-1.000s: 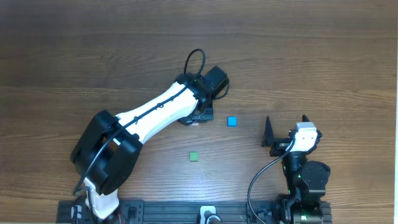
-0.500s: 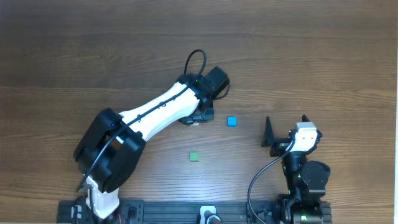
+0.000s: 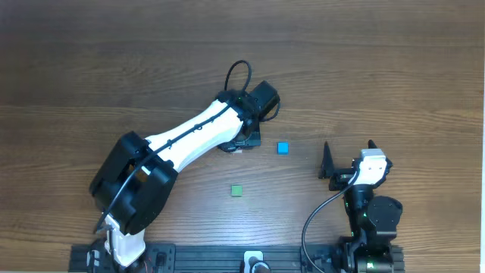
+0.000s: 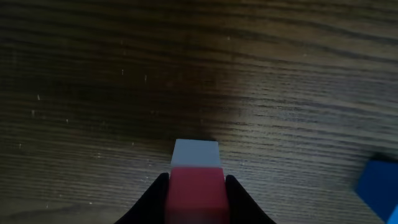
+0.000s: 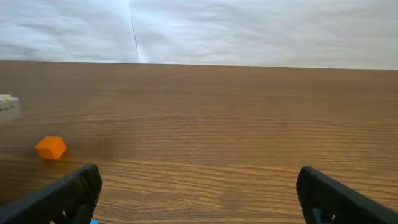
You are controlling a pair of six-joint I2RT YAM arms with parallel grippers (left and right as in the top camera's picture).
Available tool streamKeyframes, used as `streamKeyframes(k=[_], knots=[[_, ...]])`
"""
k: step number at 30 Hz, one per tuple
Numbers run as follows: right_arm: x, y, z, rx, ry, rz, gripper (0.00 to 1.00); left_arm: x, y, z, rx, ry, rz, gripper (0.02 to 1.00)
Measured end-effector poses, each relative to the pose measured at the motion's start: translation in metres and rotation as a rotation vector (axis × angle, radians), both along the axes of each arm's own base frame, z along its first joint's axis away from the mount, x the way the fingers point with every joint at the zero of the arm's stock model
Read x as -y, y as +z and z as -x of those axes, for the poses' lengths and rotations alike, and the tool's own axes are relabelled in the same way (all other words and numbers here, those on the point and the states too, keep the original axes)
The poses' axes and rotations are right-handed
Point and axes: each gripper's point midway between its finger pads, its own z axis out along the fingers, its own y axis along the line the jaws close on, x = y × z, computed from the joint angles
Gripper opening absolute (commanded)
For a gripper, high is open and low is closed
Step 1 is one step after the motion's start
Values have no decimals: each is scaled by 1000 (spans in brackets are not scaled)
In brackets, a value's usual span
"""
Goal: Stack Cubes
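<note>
Roughly centre of the top view, the left end effector (image 3: 239, 145) sits low over the desk (image 3: 379, 61) at the end of its white arm. A blue cube (image 3: 283, 148) lies just beside it and a green cube (image 3: 236, 191) is apart, nearer the bases. The right end effector (image 3: 347, 158) is parked near its own base, fingers spread wide with nothing between them. Left wrist view: the left end effector (image 4: 196, 183) is closed snugly on a red cube (image 4: 196, 194), a finger against each side wall, and the cube is on top of a white cube. A pale face (image 4: 196, 153) shows at its far end, that of the white cube. The blue cube (image 4: 378, 191) is at the edge, not touching. Right wrist view: the right end effector (image 5: 198, 175) is fully open and empty, and an orange cube (image 5: 51, 147) lies well off on the desk. Handling, as a judgement: the cubes look small, rigid, light and not fragile, with smooth faces that may slip under a light pinch. Best hold is on two opposite flat sides, squarely, leaving the bottom face free to land flat. No tray, bin or box is involved; every cube but the red one sits directly on the desk, so the stack needs careful alignment on the small top face.
</note>
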Motion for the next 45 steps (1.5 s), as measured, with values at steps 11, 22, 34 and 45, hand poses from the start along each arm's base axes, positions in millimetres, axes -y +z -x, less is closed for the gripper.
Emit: streamKeyframes(k=[11, 22, 34, 45], knots=[[0, 0, 0, 0, 0, 0, 993, 0, 0, 0, 1, 0, -1, 318], [0, 0, 0, 0, 0, 0, 991, -1, 0, -1, 7, 8, -6, 722], [0, 0, 0, 0, 0, 0, 993, 2, 27, -48, 124, 36, 38, 783], [0, 0, 0, 0, 0, 0, 993, -8, 18, -123, 170, 39, 52, 726]])
